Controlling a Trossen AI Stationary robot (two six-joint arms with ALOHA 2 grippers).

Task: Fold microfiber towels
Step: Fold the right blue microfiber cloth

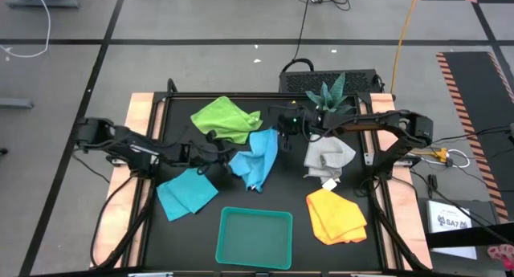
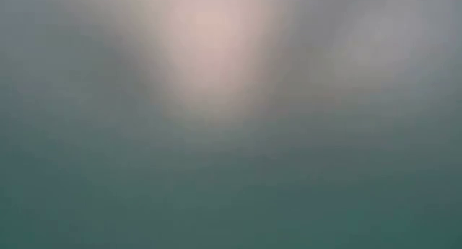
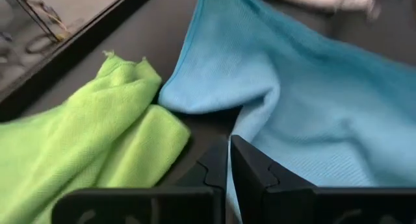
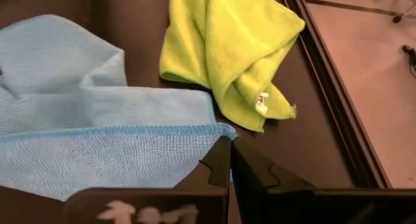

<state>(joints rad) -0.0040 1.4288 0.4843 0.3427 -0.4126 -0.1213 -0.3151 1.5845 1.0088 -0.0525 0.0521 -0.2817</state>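
A crumpled turquoise blue towel (image 1: 257, 158) is in the middle of the black table, between my two grippers. My right gripper (image 1: 281, 132) is shut on its far corner, and my left gripper (image 1: 218, 155) is shut at its left edge. The lime green towel (image 1: 226, 119) lies bunched just beyond them. A second turquoise towel (image 1: 186, 193) lies flat at the near left. The pale grey towel (image 1: 328, 155) and the yellow-orange towel (image 1: 336, 215) lie crumpled on the right. My left gripper has the blue towel's edge (image 3: 247, 130) at its shut fingertips, and a thin strip of blue shows between the fingers. It comes slanting down from the table's left. The cloth spreads away from the fingers, slack, onto the table. My right gripper pinches the towel's hemmed corner (image 4: 220, 132) between its two fingers, slanting down from the table's right. That corner is raised, and the rest of the cloth falls away in loose folds to the table.
A teal plastic tray (image 1: 255, 237) stands at the near middle of the table. A spiky green plant (image 1: 329, 94) stands at the far edge behind my right arm. Raised wooden rails (image 1: 138, 116) run along the table's left and right sides.
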